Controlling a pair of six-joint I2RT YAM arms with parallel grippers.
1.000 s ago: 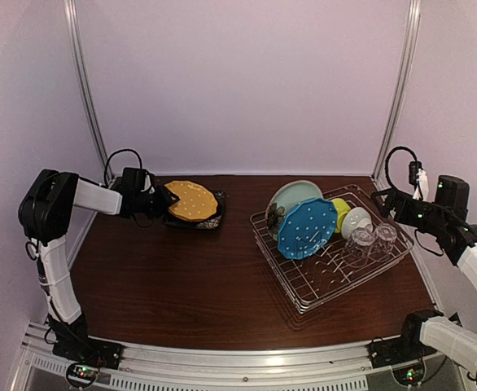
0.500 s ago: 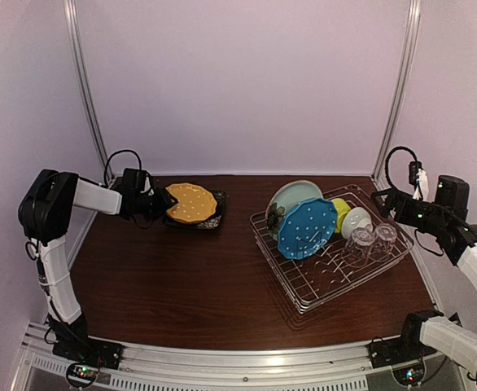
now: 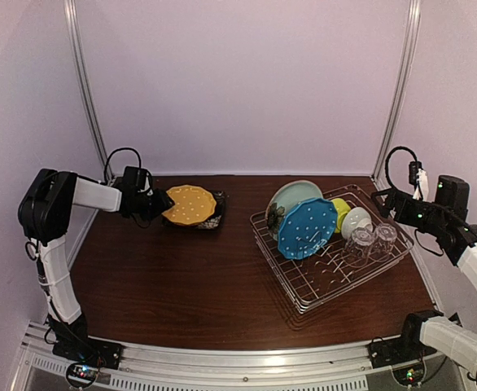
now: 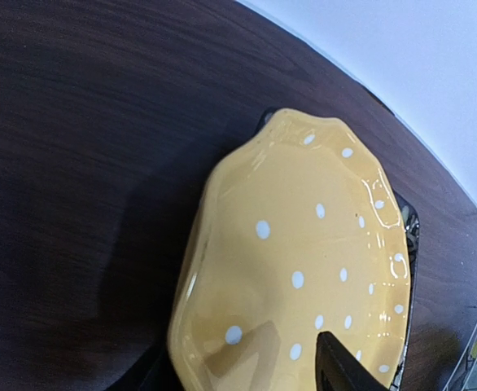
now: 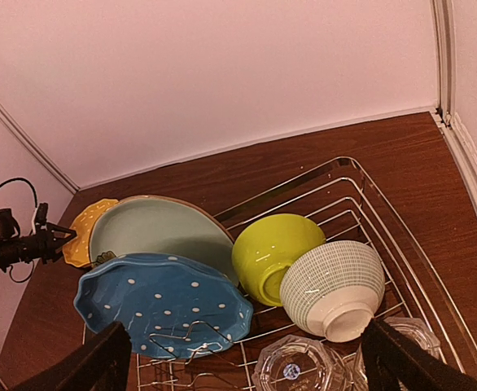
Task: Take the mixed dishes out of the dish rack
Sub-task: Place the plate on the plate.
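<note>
My left gripper (image 3: pixel 160 204) is opening at the near-left rim of the orange dotted plate (image 3: pixel 191 204), one fingertip (image 4: pixel 336 368) on its top face. The plate lies, slightly tilted, on the black square plate (image 3: pixel 215 218) at the back left; that plate's edge also shows in the left wrist view (image 4: pixel 410 230). The dish rack (image 3: pixel 328 281) holds the blue dotted plate (image 5: pixel 161 303), the pale teal plate (image 5: pixel 157 232), the yellow-green bowl (image 5: pixel 275 252), the white bowl (image 5: pixel 336 287) and two clear glasses (image 3: pixel 359 243) (image 3: pixel 385 235). My right gripper (image 5: pixel 251 371) is open and empty above the rack's right end.
The rack sits at an angle on the right half of the brown table (image 3: pixel 181 277). Metal frame posts (image 3: pixel 85 90) stand at the back corners, with pale walls close on the left, back and right.
The orange dotted plate has shifted slightly left and lower over the black plate, no longer held by my left gripper. The right arm has not moved.
</note>
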